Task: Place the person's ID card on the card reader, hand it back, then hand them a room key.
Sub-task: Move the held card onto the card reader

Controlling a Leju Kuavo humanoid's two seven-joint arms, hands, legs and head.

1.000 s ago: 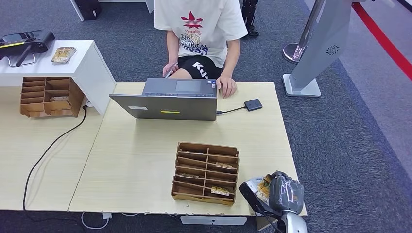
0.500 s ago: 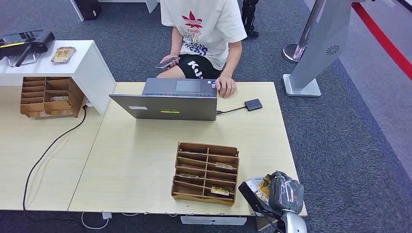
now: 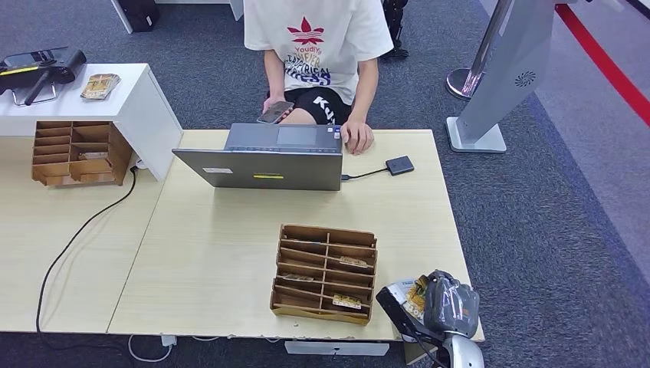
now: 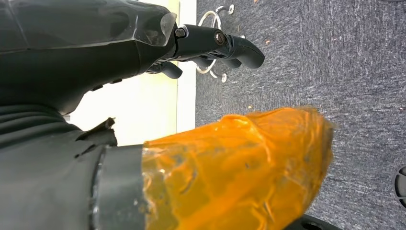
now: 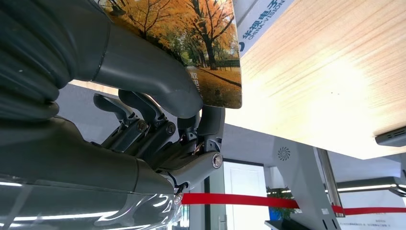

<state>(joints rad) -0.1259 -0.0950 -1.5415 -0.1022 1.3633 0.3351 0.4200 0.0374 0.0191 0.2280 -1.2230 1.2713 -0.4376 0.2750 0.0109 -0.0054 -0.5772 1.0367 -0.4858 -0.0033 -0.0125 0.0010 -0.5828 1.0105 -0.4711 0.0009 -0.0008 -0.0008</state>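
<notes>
Right hand pinching a thin autumn-print card at the near right corner of the desk

The right hand (image 5: 158, 120) held a thin, glossy plastic card printed with orange autumn trees (image 5: 201, 52), thumb on its face and dark fingers behind, over the light wooden desk (image 3: 230, 253) beside the brown cardboard slotted card organizer (image 3: 325, 274). The card looked light, stiff and slick, so it would likely slip unless pinched flat across its faces near an edge. The left hand (image 4: 210, 45) hung by the desk's edge above grey carpet, fingers loosely curled, holding nothing. The small black card reader (image 3: 399, 165) lay near the grey laptop (image 3: 264, 157), before the seated person in a white T-shirt (image 3: 318, 46).
</notes>
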